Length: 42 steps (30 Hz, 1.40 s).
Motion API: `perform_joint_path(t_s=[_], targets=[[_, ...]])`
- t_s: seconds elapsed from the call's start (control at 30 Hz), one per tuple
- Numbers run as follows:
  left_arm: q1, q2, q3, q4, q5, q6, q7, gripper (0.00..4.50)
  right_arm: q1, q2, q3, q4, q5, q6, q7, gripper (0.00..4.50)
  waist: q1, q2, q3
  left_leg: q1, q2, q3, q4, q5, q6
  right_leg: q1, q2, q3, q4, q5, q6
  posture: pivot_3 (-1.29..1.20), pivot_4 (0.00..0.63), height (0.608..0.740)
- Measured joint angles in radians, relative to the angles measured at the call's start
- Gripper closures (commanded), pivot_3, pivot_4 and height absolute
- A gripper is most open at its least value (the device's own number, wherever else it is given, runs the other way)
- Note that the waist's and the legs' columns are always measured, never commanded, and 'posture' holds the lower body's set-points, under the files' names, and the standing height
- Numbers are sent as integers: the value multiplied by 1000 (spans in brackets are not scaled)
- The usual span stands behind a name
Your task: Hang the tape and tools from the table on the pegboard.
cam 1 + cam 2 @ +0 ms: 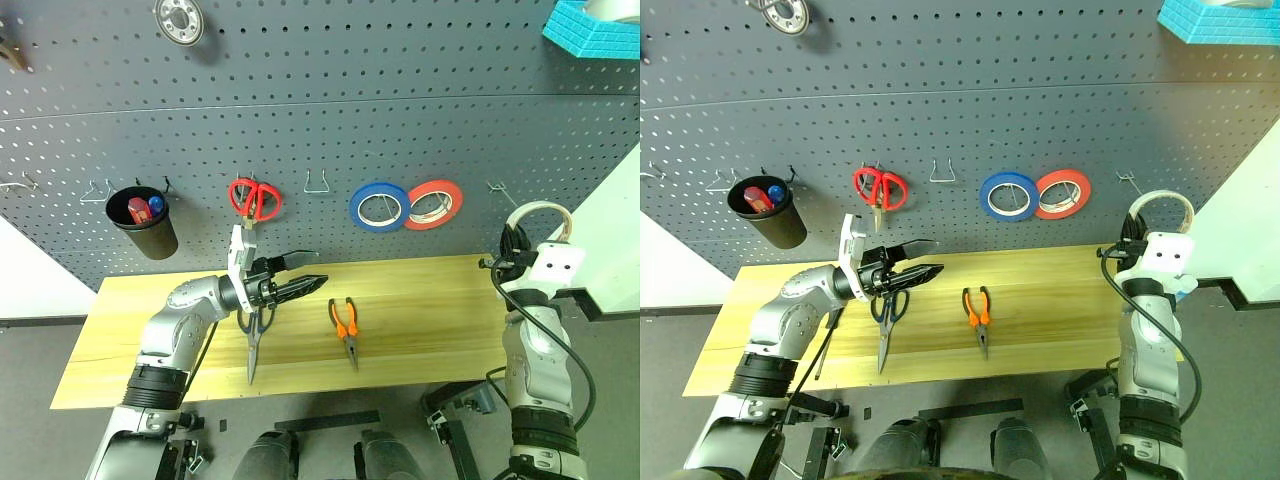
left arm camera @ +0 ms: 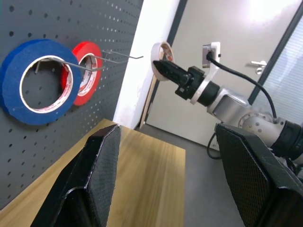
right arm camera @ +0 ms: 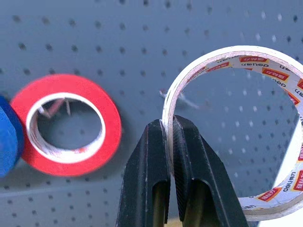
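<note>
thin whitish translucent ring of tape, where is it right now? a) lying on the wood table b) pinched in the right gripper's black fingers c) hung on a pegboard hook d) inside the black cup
b: the right gripper is shut on the wall of the thin whitish translucent ring of tape, held up in front of the dark grey pegboard, beside the red roll of tape.

Stock count: pegboard (image 1: 330, 110), bench (image 1: 420, 320), two end effectors.

Tape rolls, three: one blue roll (image 1: 378, 207) and one red roll (image 1: 434, 204) on the pegboard, one whitish tape (image 1: 538, 222) pinched in the right end effector (image 3: 171, 142). Scissors, two pairs: one red-handled pair (image 1: 255, 199) on the pegboard, one dark-handled scissors (image 1: 253, 340) on the bench. Pliers (image 1: 345, 330), one, orange-and-black, on the bench. Screwdriver (image 1: 826, 342), one, on the bench. Black cup (image 1: 143, 220), one, on the pegboard. Left end effector (image 1: 300, 274), one, fingers spread.
</note>
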Motion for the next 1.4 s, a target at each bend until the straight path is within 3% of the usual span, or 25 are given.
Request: perform_joint_path(t_s=[0.83,1.4], targets=[[-43,-49,11,-10,-35,3,42,1180,-225,12,51,269,4,-104,56,4440,-1,0,0,0,0,0,1,0,0,1,0,0,1,0,0,-48,113,738],[-47,-40,10,-24,-34,12,47,1180,-241,5,44,322,9,-140,40,4440,-1,0,-1,0,0,0,1,1,-1,0,1,0,1,0,0,-60,108,738]])
